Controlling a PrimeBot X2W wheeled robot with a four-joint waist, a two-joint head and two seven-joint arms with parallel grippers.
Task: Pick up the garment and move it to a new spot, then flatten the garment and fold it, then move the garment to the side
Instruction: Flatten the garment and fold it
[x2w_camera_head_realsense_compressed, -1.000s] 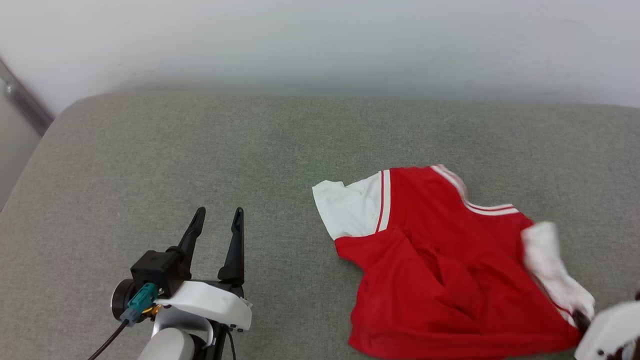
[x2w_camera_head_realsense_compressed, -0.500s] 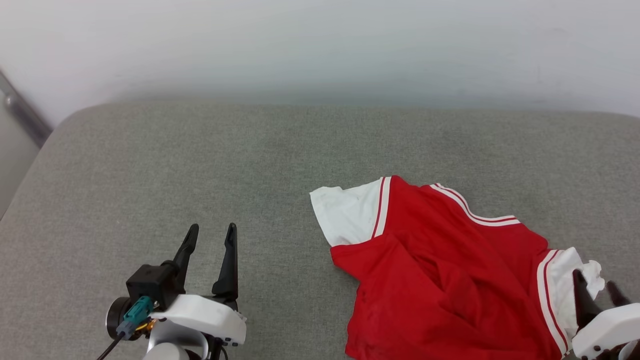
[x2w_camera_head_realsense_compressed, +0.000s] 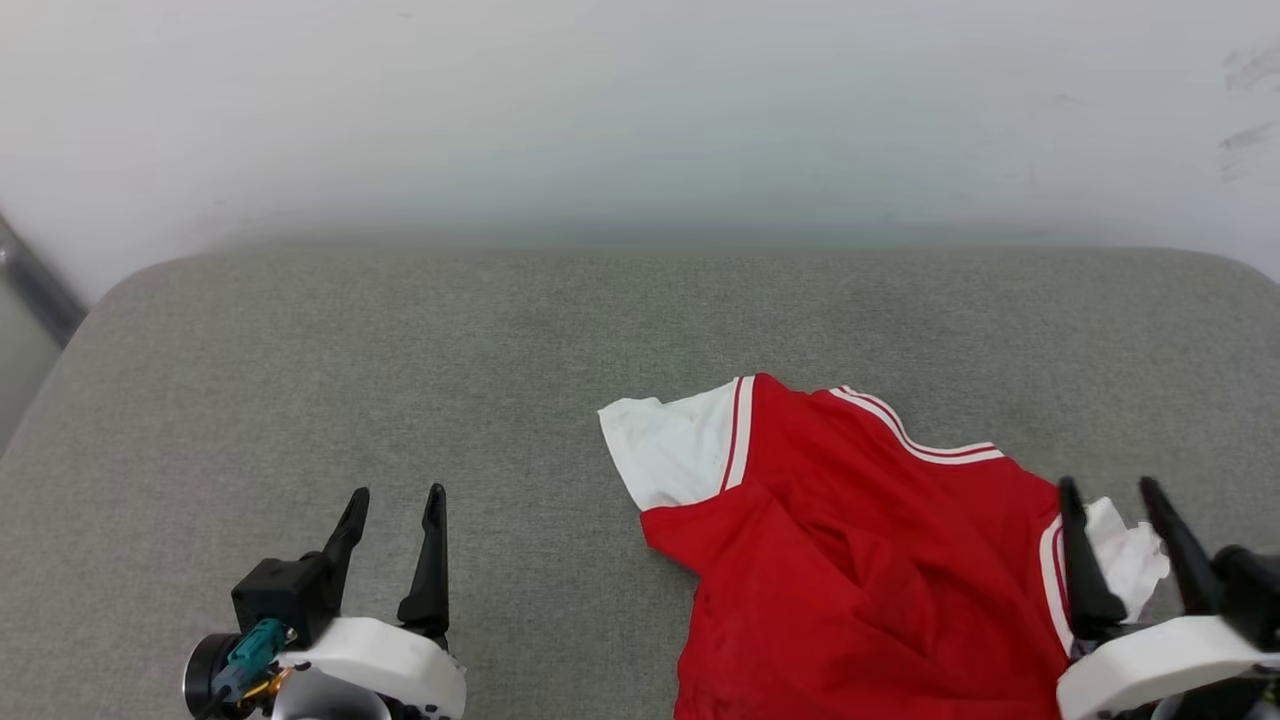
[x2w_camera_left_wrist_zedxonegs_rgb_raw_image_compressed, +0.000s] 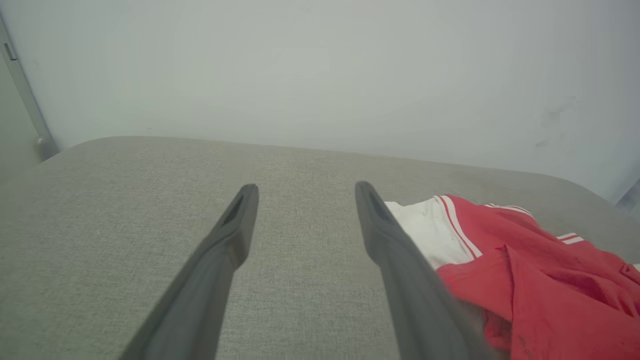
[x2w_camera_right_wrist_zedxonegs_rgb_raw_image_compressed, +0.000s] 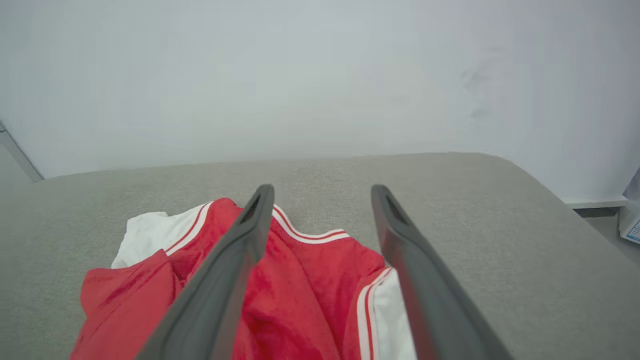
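Now the garment (x2w_camera_head_realsense_compressed: 860, 560) lies rumpled on the grey cushion (x2w_camera_head_realsense_compressed: 400, 350), right of centre. Your right gripper (x2w_camera_head_realsense_compressed: 1108, 488) hangs over its white sleeve, jaws spread wide, gripping nothing. Your left gripper (x2w_camera_head_realsense_compressed: 398, 492) is released as well, empty, well apart from the cloth.

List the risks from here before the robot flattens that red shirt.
1. The garment lies bunched, with a ridge across its red body; folding it like this would likely lock creases in.
2. The right pincer hangs open over the crumpled white sleeve; a pinch there may lift the sleeve alone and twist the rest.
3. The left pincer is open, apart from the cloth, so a one-sided pull could drag it askew.
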